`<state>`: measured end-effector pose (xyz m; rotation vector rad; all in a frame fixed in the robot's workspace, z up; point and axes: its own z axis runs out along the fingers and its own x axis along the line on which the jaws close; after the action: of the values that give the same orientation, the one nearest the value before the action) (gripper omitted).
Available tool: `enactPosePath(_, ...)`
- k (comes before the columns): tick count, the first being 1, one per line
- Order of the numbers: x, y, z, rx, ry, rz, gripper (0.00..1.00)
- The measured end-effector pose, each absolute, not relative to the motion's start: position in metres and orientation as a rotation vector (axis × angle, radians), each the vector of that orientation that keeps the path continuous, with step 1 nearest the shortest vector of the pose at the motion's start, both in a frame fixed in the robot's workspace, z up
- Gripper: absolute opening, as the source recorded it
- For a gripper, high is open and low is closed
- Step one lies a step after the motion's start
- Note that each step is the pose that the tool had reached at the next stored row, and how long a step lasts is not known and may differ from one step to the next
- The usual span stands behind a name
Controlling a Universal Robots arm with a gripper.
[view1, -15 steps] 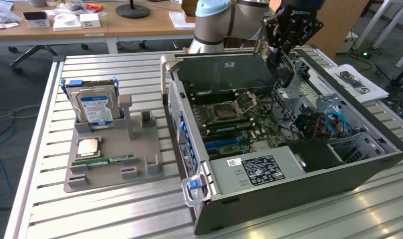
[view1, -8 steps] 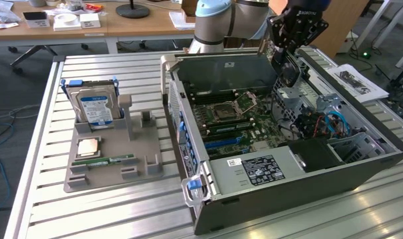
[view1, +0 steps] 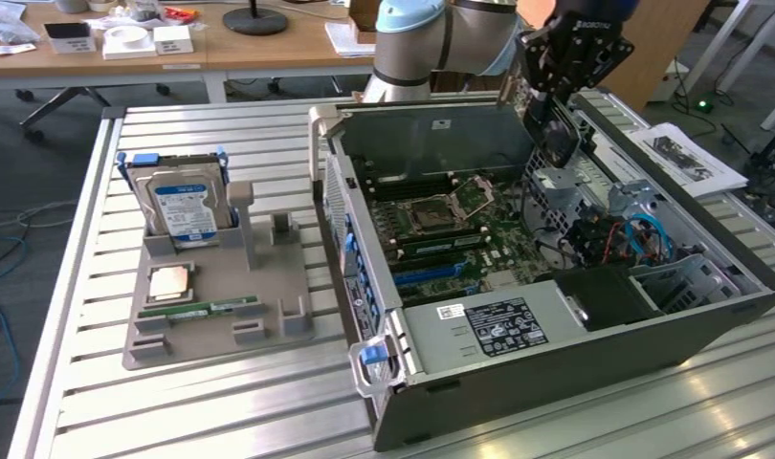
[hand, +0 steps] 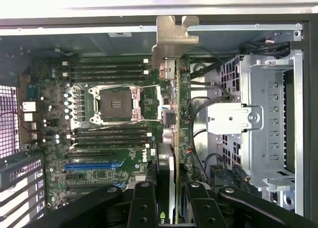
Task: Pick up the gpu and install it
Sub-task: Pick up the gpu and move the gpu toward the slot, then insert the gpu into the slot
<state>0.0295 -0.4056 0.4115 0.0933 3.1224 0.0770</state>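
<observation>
The gpu [hand: 178, 114] shows edge-on in the wrist view as a thin dark card with a silvery metal bracket at its far end. My gripper [hand: 169, 190] is shut on it, black fingers [hand: 143, 203] on either side of the card. It hangs over the motherboard [hand: 109, 104] of the open computer case, near the side with the drive cage. From the exterior view, the gripper [view1: 556, 96] sits above the case's back right corner, and the gpu [view1: 556, 134] hangs down from it into the case [view1: 554, 373]. A blue slot [hand: 94, 164] lies apart from the card, across the board.
A grey fixture tray [view1: 215, 335] at the exterior view's left holds an upright hard drive [view1: 184, 206], a processor [view1: 173, 280] and a green memory stick [view1: 215, 308]. A metal drive cage [hand: 268, 123] and cables [view1: 636, 239] crowd the case's right side. Papers [view1: 688, 158] lie beyond it.
</observation>
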Motion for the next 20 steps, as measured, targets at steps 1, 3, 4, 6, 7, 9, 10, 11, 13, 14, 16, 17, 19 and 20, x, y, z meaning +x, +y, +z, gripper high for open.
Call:
enactPosePath(1, 0.03, -0.406, 0.412, 0.093, 3.122, 0.077, 0.27)
enactPosePath(3, 0.03, -0.408, 0.411, 0.093, 3.122, 0.077, 0.27)
enactPosePath(4, 0.03, -0.409, 0.412, 0.093, 3.122, 0.077, 0.27)
enactPosePath(6, 0.03, -0.411, 0.412, 0.093, 3.122, 0.077, 0.27)
enactPosePath(7, 0.03, -0.413, 0.412, 0.093, 3.122, 0.077, 0.27)
enactPosePath(9, 0.03, -0.415, 0.412, 0.093, 3.122, 0.077, 0.27)
enactPosePath(10, 0.03, -0.417, 0.411, 0.093, 3.122, 0.077, 0.27)
enactPosePath(11, 0.03, -0.419, 0.412, 0.093, 3.122, 0.077, 0.27)
enactPosePath(13, 0.03, -0.422, 0.412, 0.093, 3.122, 0.077, 0.27)
enactPosePath(14, 0.03, -0.424, 0.412, 0.093, 3.123, 0.077, 0.27)
enactPosePath(16, 0.03, -0.424, 0.411, 0.093, 3.122, 0.077, 0.27)
enactPosePath(17, 0.03, -0.424, 0.412, 0.093, 3.122, 0.077, 0.27)
enactPosePath(19, 0.03, -0.424, 0.411, 0.093, 3.122, 0.077, 0.27)
enactPosePath(20, 0.03, -0.424, 0.411, 0.093, 3.122, 0.077, 0.27)
